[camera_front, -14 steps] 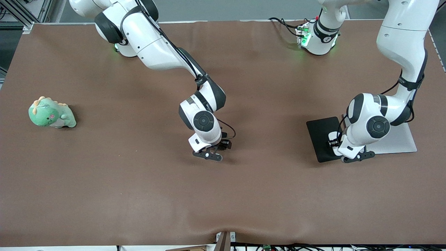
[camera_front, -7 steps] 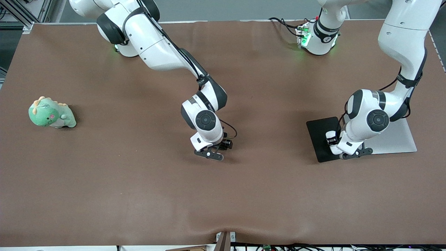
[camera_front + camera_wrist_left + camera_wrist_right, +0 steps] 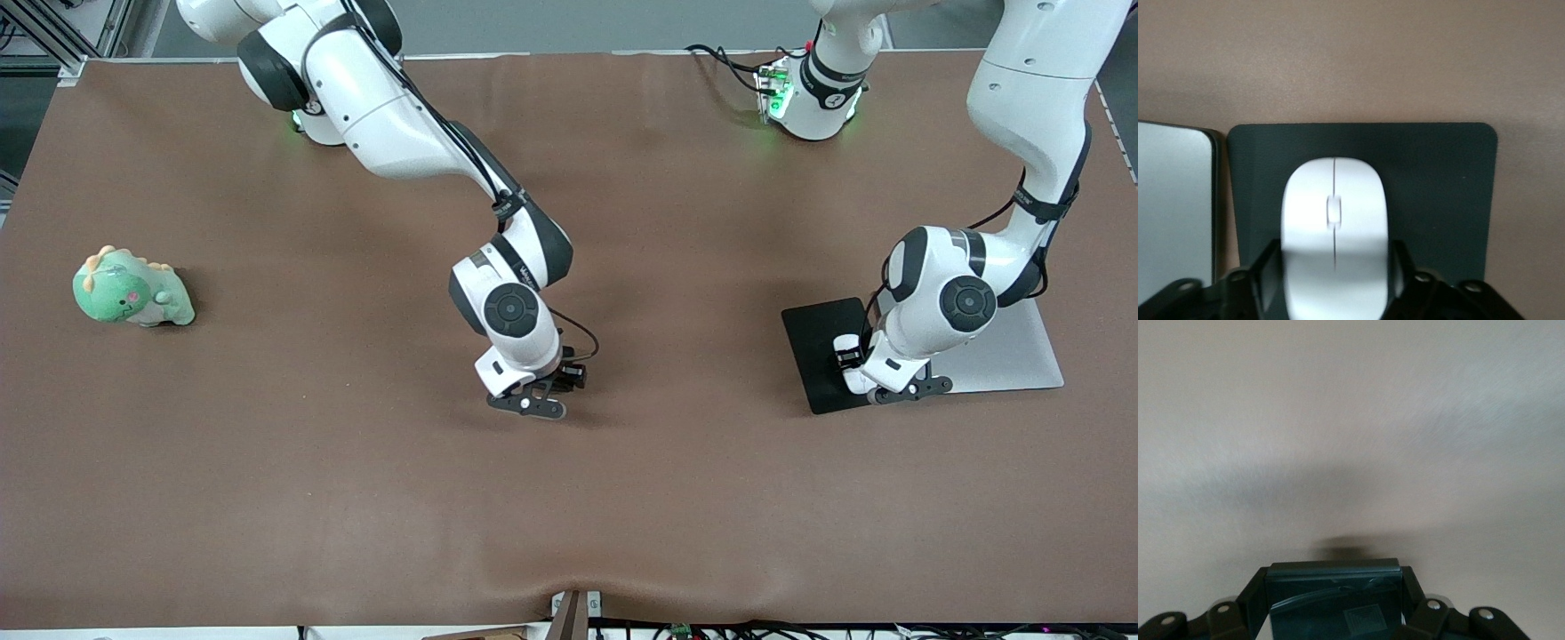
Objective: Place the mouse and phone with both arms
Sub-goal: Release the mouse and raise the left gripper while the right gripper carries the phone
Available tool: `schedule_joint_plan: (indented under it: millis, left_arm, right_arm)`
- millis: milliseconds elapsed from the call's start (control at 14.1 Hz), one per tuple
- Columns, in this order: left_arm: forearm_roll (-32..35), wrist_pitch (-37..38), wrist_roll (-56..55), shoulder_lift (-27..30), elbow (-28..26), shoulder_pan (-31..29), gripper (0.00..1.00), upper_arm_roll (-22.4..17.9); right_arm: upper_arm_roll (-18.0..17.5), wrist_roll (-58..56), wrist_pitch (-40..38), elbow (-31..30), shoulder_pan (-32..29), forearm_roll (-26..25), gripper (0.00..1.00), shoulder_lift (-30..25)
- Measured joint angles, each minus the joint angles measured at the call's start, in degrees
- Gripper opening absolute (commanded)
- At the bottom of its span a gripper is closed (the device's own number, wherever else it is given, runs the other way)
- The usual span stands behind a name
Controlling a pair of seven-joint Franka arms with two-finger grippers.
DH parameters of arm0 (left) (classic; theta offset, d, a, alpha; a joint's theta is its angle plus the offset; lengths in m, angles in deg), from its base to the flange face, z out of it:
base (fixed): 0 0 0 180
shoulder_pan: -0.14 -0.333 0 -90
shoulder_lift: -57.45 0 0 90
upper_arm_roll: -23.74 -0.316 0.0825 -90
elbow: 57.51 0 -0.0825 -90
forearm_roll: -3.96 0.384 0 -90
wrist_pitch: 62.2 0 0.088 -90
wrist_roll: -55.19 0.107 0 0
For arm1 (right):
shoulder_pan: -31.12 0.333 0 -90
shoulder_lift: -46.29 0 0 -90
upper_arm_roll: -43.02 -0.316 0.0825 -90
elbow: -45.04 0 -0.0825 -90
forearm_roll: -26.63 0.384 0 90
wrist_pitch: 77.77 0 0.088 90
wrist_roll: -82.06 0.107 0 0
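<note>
Left gripper (image 3: 1335,283) fingers clamp mouse (image 3: 1334,230) over black pad (image 3: 1438,187). Right gripper (image 3: 1335,613) fingers grip phone (image 3: 1333,600) above mid-counter (image 3: 356,498), probably just off surface. Lower both level, then release.

mouse (image 3: 1335,230): near end cut by frame edge | phone (image 3: 1335,600): lower part cut off

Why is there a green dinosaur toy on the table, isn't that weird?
Yes, it is the odd one out. The green dinosaur toy sits alone near the right arm's end of the table, away from both arms. The left gripper holds the mouse over the mouse pad; the right gripper holds the phone.
</note>
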Motion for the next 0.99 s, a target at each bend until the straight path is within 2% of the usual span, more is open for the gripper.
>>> schedule_joint_plan:
  millis: [283,495,636,778,990]
  left_arm:
    - [0.0,-0.6,0.0,0.6,1.2,0.0,1.0,0.8]
    - [0.0,2.7,0.1,5.1,4.6,-1.3,1.0,0.9]
    - [0.0,9.4,2.1,8.3,8.4,-2.6,1.0,0.9]
    - [0.0,15.9,4.2,10.1,13.0,-3.4,1.0,0.9]
    - [0.0,22.7,6.0,12.0,18.5,-3.7,1.0,0.9]
  right_arm:
    - [0.4,-4.2,-8.6,-1.7,-5.8,0.0,0.0,-8.6]
    - [0.8,-11.4,-9.2,-11.0,-12.0,0.0,0.0,-17.3]
    - [1.0,-19.1,-6.9,-18.8,-17.0,-0.1,0.0,-22.1]
    - [1.1,-28.6,-1.5,-27.0,-22.8,-0.1,0.0,-25.6]
    - [1.1,-33.9,4.6,-35.7,-27.5,-0.1,0.0,-27.8]
